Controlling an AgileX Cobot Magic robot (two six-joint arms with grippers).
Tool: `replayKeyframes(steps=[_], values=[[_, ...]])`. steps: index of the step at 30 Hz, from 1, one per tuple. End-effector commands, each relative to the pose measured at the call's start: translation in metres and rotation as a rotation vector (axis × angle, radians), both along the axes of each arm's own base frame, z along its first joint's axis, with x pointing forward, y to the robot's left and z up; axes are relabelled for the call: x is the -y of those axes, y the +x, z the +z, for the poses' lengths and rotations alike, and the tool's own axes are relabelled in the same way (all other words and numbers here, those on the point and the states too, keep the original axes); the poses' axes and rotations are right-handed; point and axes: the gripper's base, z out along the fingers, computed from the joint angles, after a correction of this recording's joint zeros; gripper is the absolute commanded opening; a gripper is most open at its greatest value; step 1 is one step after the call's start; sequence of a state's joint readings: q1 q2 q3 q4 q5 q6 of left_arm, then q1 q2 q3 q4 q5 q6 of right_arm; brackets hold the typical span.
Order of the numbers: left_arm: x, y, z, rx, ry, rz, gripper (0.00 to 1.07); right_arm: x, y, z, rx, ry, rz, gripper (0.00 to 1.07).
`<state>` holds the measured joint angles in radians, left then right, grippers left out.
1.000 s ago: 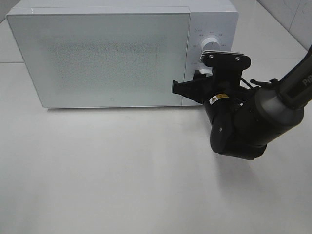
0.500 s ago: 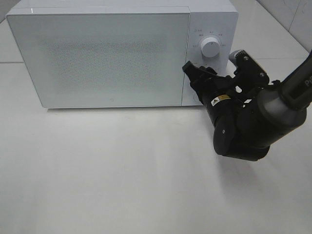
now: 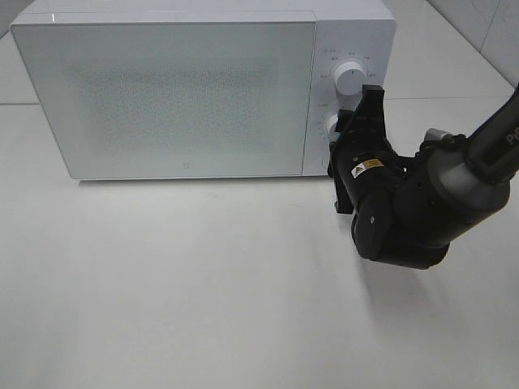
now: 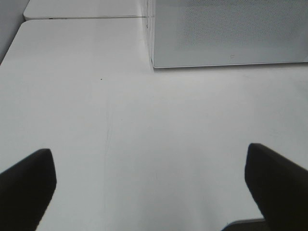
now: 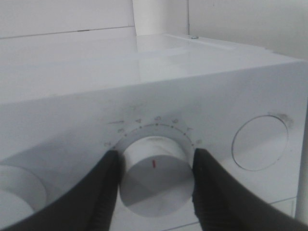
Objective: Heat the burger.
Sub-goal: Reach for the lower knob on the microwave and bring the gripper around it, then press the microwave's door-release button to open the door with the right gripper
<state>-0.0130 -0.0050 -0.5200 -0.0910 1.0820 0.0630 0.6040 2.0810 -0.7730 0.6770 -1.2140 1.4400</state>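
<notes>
Rolled upright from its earlier tilt, the right gripper (image 3: 336, 126) is clamping the microwave's (image 3: 186, 89) lower dial (image 5: 153, 178), the left gripper (image 4: 148, 154) is hanging spread wide over the table (image 4: 96, 96), and the burger is showing in no view.

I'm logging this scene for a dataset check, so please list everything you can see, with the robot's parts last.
microwave: one, white, at the back of the table, door shut
upper knob: one, white, on the microwave's control panel
lower knob: one, white with a red mark, below the upper knob
round button: one, white, on the panel beside the lower knob
table: one, white, under everything
burger: none visible
left gripper: one, black fingers apart, over the table near the microwave
right gripper: one, black fingers on both sides of the lower knob
</notes>
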Motion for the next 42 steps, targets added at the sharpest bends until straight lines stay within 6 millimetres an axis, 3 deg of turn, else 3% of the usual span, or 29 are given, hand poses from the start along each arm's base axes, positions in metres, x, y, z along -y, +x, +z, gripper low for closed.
replayKeyframes(steps=[1, 16, 24, 26, 28, 29, 32, 34, 35, 37, 42], values=[[0.0, 0.0, 0.0, 0.014, -0.007, 0.006, 1.0, -0.014, 0.006, 0.017, 0.131, 0.073, 0.095, 0.0], [0.0, 0.0, 0.0, 0.014, -0.007, 0.006, 1.0, -0.014, 0.006, 0.017, 0.13, 0.083, 0.092, 0.0], [0.0, 0.0, 0.0, 0.014, -0.007, 0.006, 1.0, -0.011, 0.006, 0.017, 0.124, 0.084, 0.062, 0.07], [0.0, 0.0, 0.0, 0.014, -0.007, 0.006, 1.0, -0.008, 0.006, 0.016, 0.118, 0.08, 0.02, 0.18], [0.0, 0.0, 0.0, 0.014, -0.007, 0.006, 1.0, -0.006, 0.006, 0.016, 0.117, 0.076, -0.001, 0.22], [0.0, 0.0, 0.0, 0.014, -0.007, 0.006, 1.0, -0.002, 0.006, 0.016, 0.122, 0.069, -0.041, 0.29], [0.0, 0.0, 0.0, 0.014, -0.007, 0.006, 1.0, 0.0, 0.006, 0.016, 0.128, 0.061, -0.058, 0.35], [0.0, 0.0, 0.0, 0.014, -0.007, 0.006, 1.0, 0.006, 0.002, 0.018, 0.154, 0.026, -0.097, 0.57], [0.0, 0.0, 0.0, 0.014, -0.007, 0.006, 1.0, 0.006, 0.002, 0.018, 0.154, 0.026, -0.097, 0.57], [0.0, 0.0, 0.0, 0.014, -0.007, 0.006, 1.0, 0.009, -0.004, 0.017, 0.124, -0.012, -0.084, 0.72], [0.0, 0.0, 0.0, 0.014, -0.007, 0.006, 1.0, 0.008, -0.015, 0.015, 0.069, -0.097, 0.022, 0.77]])
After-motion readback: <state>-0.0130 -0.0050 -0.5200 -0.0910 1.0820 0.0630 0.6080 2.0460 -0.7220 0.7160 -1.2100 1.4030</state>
